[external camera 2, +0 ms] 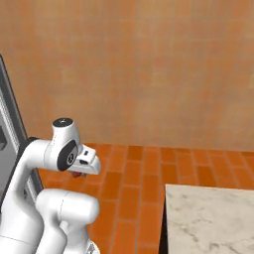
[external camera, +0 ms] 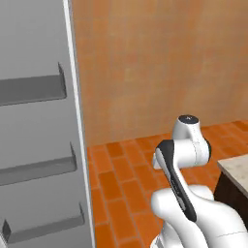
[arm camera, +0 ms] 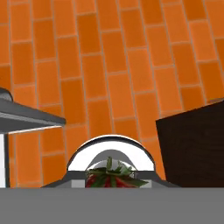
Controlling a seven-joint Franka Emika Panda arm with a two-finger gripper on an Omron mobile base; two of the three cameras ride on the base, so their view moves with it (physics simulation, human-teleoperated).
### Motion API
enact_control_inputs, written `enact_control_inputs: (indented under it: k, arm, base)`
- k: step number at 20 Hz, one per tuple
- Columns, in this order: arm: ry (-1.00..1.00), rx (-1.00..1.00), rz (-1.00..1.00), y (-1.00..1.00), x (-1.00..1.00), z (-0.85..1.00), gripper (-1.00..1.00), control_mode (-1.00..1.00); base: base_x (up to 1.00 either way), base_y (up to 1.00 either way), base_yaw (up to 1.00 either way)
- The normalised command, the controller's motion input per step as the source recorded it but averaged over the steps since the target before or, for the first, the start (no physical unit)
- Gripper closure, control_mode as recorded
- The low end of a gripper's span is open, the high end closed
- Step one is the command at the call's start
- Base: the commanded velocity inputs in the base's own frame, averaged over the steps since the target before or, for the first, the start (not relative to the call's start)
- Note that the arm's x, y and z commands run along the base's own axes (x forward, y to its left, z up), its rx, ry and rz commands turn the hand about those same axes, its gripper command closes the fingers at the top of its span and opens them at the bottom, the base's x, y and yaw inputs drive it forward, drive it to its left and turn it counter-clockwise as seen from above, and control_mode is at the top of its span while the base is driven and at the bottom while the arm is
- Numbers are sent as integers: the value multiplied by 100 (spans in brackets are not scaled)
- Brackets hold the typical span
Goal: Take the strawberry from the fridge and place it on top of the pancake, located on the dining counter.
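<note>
Clearly the two-finger gripper was clamped on the tiny dark-red strawberry above orange brick floor; a swing toward the beige marbled dining counter might shake it loose.

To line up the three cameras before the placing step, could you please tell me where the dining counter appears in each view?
Left base view: the dining counter sits low at the right edge, a beige corner over a dark base.
Right base view: the dining counter takes up the lower right corner, marbled top showing.
Hand view: the dining counter shows as a dark wood side at the right.
Shared landmark: the orange tiled floor bordering it.
</note>
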Motion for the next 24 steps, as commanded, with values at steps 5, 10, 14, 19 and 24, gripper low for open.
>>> enact_control_inputs:
  k: [5, 10, 14, 19, 24]
  arm:
    - [0, 0, 0, 0, 0, 0, 100, 100]
    - [0, 0, 0, 0, 0, 0, 100, 100]
    - [0, 0, 0, 0, 0, 0, 100, 100]
    - [0, 0, 0, 0, 0, 0, 100, 100]
    - [0, 0, 0, 0, 0, 0, 100, 100]
  base:
    - [100, -29, 0]
    - [100, -56, 3]
    - [100, -27, -3]
    - [100, -38, -18]
    - [65, -40, -65]
